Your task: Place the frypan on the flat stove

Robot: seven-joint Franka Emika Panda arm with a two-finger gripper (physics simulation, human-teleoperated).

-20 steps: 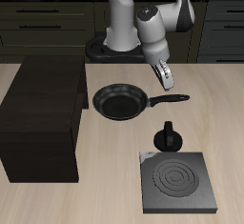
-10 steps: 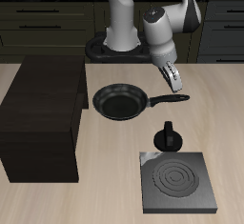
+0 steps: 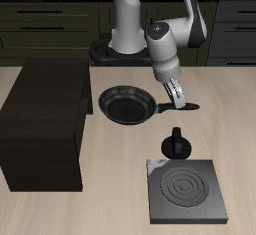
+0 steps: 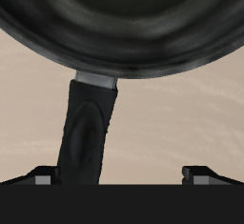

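The big dark brown cabinet point(image 3: 45, 129) sits just beside the frypan, on the side away from the handle. The flat stove point(image 3: 186, 191) lies nearer the table's front edge than the frypan, well apart from it, ring marks facing up and bare. The frypan point(image 3: 127, 104) sits tipped on the table point(image 3: 120, 209) between cabinet and arm, its long handle point(image 4: 88, 132) pointing away from the cabinet. The gripper point(image 3: 181, 103) hangs right over that handle's outer part; in the wrist view the jaws stand spread, one fingertip point(image 4: 40, 177) just beside the handle, the other well clear on the opposite side, pinching nothing. The small black knob point(image 3: 177, 142) stands between the frypan's handle and the stove.
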